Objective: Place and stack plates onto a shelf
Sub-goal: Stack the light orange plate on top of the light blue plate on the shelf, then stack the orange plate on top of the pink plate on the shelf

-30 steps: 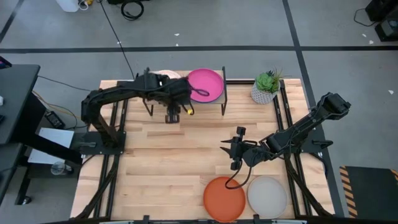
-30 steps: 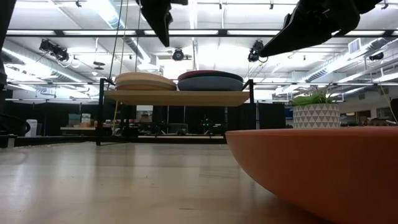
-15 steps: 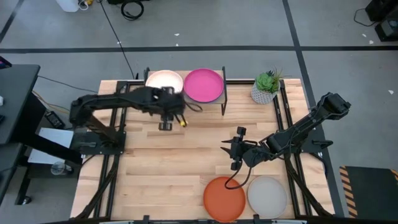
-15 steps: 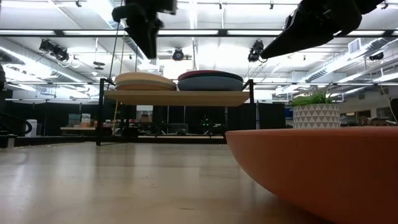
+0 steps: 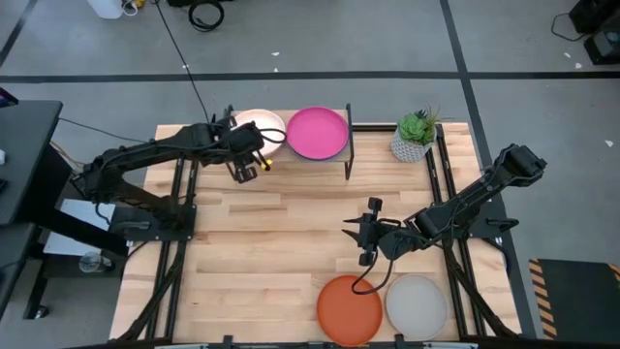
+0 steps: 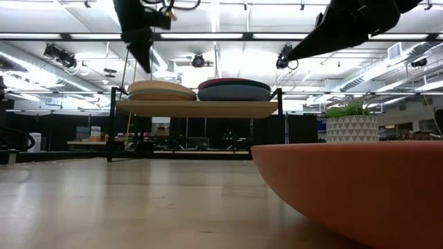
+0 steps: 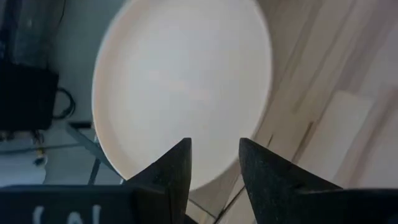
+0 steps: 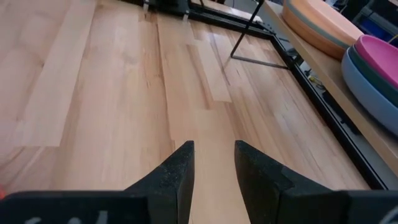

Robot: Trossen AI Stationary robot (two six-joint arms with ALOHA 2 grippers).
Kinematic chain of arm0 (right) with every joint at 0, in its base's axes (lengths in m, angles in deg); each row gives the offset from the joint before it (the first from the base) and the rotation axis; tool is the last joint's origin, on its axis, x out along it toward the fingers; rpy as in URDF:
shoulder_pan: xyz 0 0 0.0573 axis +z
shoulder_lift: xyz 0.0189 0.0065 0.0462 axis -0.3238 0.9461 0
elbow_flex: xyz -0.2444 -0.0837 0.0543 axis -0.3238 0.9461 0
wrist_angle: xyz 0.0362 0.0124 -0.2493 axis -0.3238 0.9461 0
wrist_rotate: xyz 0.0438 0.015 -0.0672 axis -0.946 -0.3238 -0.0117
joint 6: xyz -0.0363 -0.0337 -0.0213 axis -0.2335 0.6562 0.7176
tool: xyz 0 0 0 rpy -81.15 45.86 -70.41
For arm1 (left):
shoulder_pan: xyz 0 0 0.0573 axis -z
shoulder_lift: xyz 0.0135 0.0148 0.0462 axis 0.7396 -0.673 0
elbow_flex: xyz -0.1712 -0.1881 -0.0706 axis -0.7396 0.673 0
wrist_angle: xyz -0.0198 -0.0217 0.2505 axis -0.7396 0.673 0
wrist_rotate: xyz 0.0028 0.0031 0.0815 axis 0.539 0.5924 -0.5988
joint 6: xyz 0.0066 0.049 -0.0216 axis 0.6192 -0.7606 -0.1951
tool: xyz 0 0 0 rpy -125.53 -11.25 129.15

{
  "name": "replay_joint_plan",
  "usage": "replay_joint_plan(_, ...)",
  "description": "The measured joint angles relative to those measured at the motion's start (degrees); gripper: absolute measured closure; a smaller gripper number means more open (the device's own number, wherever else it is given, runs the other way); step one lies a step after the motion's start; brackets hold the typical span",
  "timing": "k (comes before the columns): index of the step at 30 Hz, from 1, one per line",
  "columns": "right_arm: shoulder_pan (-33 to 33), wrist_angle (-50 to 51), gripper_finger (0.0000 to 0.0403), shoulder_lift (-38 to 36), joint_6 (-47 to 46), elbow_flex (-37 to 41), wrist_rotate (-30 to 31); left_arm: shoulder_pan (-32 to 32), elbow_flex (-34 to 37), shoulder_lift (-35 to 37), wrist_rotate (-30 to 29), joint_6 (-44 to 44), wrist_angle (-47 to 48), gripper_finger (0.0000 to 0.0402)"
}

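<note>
The shelf stands at the table's far side and carries two stacks. The left stack is tan below, with the cream plate on top. The right stack has the pink plate on top of bluish ones. My left gripper hovers open and empty above the shelf's near left corner. My right gripper waits open above mid-table. The orange plate and the grey plate lie flat side by side at the near edge.
A potted plant stands right of the shelf at the far edge. Black frame rails run along the table's left and right sides. Bare wood lies between the shelf and the two near plates.
My left arm has drawn back from in front of the shelf's middle toward the table's left edge, and the cream plate it covered now shows in large part. The plates and my right arm have stayed where they were.
</note>
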Motion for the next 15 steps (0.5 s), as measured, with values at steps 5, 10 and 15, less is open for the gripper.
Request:
replay_joint_plan(5,0.0,-0.2,0.0282,0.0,0.1,0.0,0.0,-0.5,4.2,-0.1,-1.3,-0.6,-3.9,0.026)
replay_joint_plan(10,0.0,-0.3,0.0282,0.0,0.3,0.0,0.0,-0.4,5.0,-0.1,-2.5,-1.0,-4.7,0.026)
replay_joint_plan(15,0.0,-0.3,0.0282,0.0,0.3,0.0,0.0,0.1,4.9,1.3,-4.5,-2.0,-5.7,0.026)
